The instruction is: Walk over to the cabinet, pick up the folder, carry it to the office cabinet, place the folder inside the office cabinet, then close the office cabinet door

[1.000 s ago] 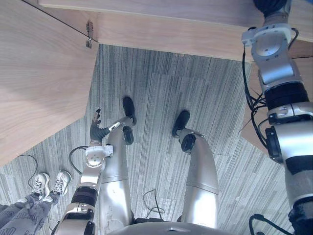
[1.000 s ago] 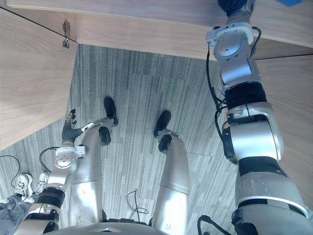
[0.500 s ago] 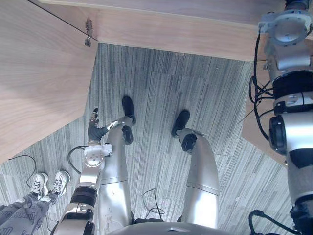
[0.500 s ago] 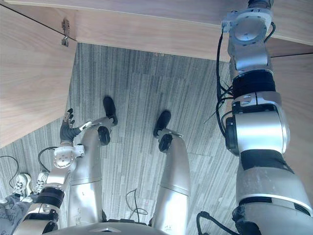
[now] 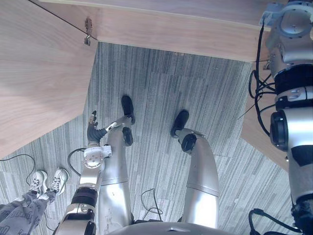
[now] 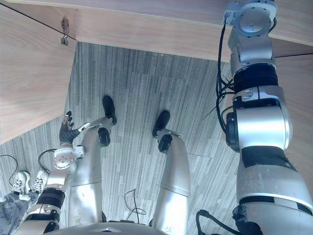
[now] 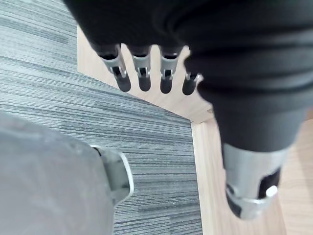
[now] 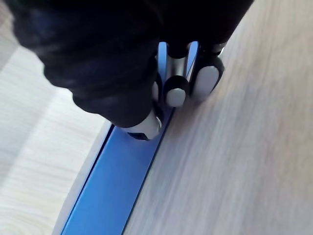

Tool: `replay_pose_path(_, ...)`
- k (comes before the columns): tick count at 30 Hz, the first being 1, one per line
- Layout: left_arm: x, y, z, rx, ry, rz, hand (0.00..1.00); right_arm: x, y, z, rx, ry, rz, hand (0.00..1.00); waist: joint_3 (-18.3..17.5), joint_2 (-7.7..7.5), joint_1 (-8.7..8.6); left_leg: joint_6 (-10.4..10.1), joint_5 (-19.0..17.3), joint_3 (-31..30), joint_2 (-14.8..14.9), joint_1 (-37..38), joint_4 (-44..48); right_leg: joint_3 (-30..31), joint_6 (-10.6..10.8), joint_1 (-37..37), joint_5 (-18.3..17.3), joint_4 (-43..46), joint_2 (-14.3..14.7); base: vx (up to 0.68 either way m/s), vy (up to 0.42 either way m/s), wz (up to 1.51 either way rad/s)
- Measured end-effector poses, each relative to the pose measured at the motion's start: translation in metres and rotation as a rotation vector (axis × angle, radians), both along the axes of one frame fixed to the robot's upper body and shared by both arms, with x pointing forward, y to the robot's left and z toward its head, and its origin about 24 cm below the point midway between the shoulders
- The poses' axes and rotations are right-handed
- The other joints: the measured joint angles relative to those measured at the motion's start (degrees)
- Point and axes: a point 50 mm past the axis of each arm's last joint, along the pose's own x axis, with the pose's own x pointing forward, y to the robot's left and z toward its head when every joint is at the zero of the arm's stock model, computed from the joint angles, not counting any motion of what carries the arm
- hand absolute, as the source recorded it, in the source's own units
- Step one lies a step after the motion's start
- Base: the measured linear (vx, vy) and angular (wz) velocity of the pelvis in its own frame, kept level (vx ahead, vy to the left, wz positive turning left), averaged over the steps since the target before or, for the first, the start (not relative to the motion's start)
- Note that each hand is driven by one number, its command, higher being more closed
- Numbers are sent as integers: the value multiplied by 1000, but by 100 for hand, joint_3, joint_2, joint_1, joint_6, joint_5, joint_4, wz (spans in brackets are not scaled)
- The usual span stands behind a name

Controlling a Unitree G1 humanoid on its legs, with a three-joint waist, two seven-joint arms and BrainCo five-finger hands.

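The blue folder (image 8: pixel 117 181) lies on edge against a pale wooden cabinet surface (image 8: pixel 234 161) in the right wrist view. My right hand (image 8: pixel 176 90) is shut on its upper end, fingers on one face and thumb (image 8: pixel 145 126) on the other. In the eye views my right arm (image 5: pixel 293 73) reaches up past the top edge. My left hand (image 5: pixel 93 130) hangs low at my side, open and holding nothing, its straight fingers (image 7: pixel 142 73) over carpet beside a wooden panel.
An open wooden cabinet door (image 5: pixel 39 83) with a metal hinge (image 5: pixel 88 32) stands at the left. The cabinet's lower front panel (image 5: pixel 171 29) crosses the top. Another wooden panel (image 5: pixel 255 139) sits at the right. A person's shoes (image 5: pixel 46 181) stand on the grey carpet (image 5: pixel 161 88) at lower left.
My right arm has risen and swung to the right, so its wrist now passes out of the top of the eye views. The left hand has barely moved.
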Motion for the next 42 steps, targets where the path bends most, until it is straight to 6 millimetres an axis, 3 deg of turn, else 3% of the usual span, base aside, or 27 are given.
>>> replay_pose_path(6, -2, 2, -9, -9, 38, 15, 0, 7, 20, -2, -33, 22, 75, 100, 0, 1, -35, -63, 254, -13, -50, 225, -426, -133, -76, 149, 25, -163, 3, -29, -25, 9)
replay_pose_path(13, -4, 2, -11, -37, 44, 41, 0, 7, 31, -11, 120, -48, 212, 100, 0, 1, -68, -65, 258, -33, -16, 244, -345, -141, -90, 199, 30, -146, 34, -6, -5, 0)
replay_pose_path(16, -5, 7, -13, -56, 58, 73, 0, 2, 40, -39, 239, -95, 290, 100, 1, -1, -77, -64, 129, -93, 105, 293, -86, -147, -85, 368, 20, -108, 130, -27, -19, -17)
replay_pose_path(20, -9, 10, -25, -69, 127, 98, 0, -25, 50, -81, 362, -200, 337, 100, 1, -5, -154, -75, -129, -134, 149, 675, 187, -113, -45, 798, -155, 49, 136, -48, -21, -5)
replay_pose_path(26, -23, 4, -45, -85, 228, 97, 0, -68, 78, -140, 345, -212, 384, 100, -42, -75, -267, -97, -437, -6, 206, 1591, 298, 39, -35, 1651, -298, 23, 195, -41, -29, -10)
replay_pose_path(27, -29, 2, -53, -75, 267, 93, 0, -77, 91, -157, 323, -169, 418, 100, -45, -79, -282, -107, -533, 59, 250, 1947, 286, 46, -28, 2006, -302, -101, 235, -5, -6, -29)
replay_pose_path(29, -37, 1, -59, -66, 299, 91, 0, -86, 105, -173, 274, -119, 476, 100, -87, -105, -303, -122, -619, 129, 301, 2285, 261, 56, -12, 2354, -305, -234, 282, 24, 7, -23)
replay_pose_path(34, -70, 1, -91, -40, 462, 72, 0, -118, 158, -224, 120, 67, 706, 100, -424, -346, -356, -143, -823, 369, 399, 3614, -56, 131, 189, 3684, -224, -928, 433, 102, 33, -17)
replay_pose_path(37, -84, -2, -104, -30, 533, 60, 0, -130, 173, -249, 54, 172, 764, 100, -609, -410, -362, -147, -864, 599, 399, 4243, -363, 233, 243, 4261, -45, -1411, 484, 134, 88, -24)
replay_pose_path(40, -103, -2, -121, 22, 643, 18, 0, -130, 179, -302, -45, 411, 774, 100, -961, -480, -408, -151, -776, 855, 229, 4908, -1023, 404, 354, 4811, 261, -2209, 522, 131, 103, -27)
replay_pose_path(42, -114, 2, -130, 57, 716, -14, 0, -128, 169, -353, -88, 659, 739, 100, -1073, -475, -466, -140, -594, 1000, 63, 5369, -1610, 488, 422, 5278, 582, -2945, 531, 137, 78, -14)
